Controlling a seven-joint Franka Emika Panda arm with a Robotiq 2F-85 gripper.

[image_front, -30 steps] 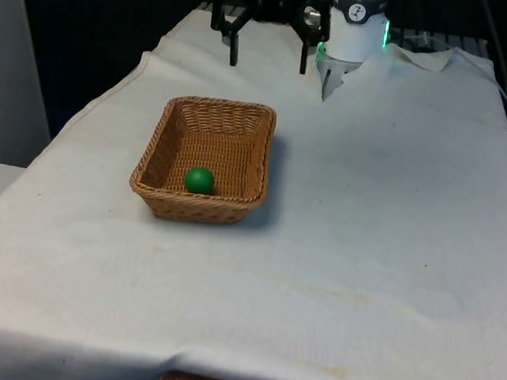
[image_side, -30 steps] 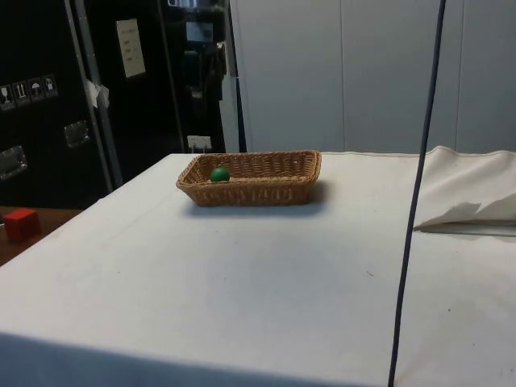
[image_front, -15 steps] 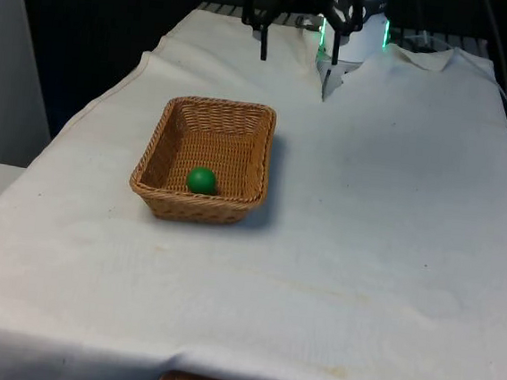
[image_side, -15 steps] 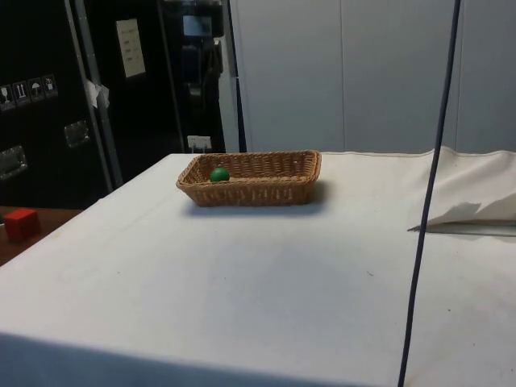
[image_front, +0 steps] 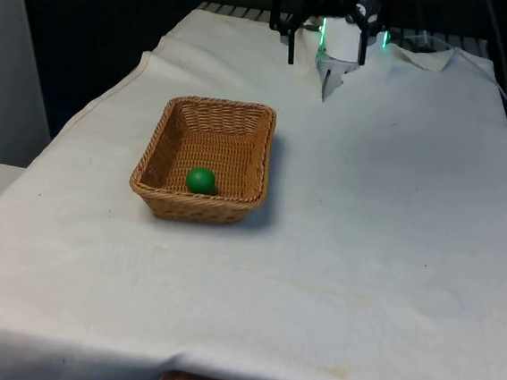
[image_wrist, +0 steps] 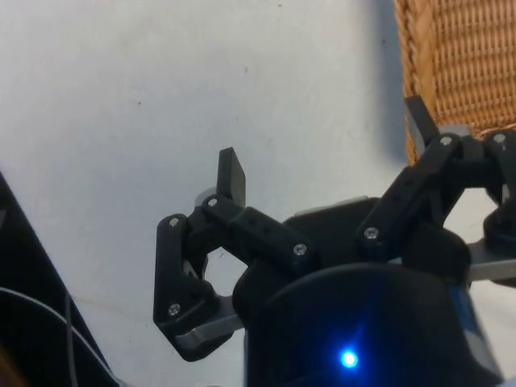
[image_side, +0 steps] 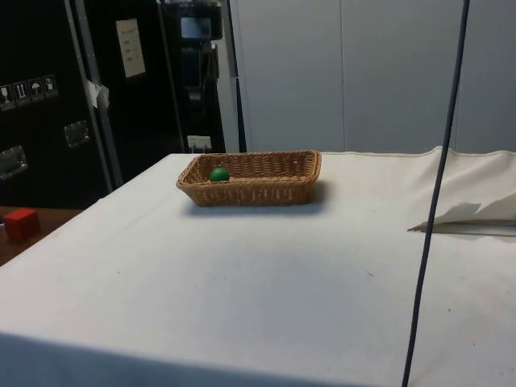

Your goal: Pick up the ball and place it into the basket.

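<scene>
Wicker basket (image_front: 204, 159) open from above, bare white cloth (image_front: 386, 212) all around it

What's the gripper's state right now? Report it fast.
Gripper: open, holding nothing, raised at the table's far end. The green ball lies in the wicker basket.

A robotics lab: a white cloth (image_side: 266, 274) covers a test table, dark equipment cabinets (image_side: 89, 89) with stickers and labels fill the side view's upper left, and a cable (image_side: 435, 201) hangs down at its right
</scene>
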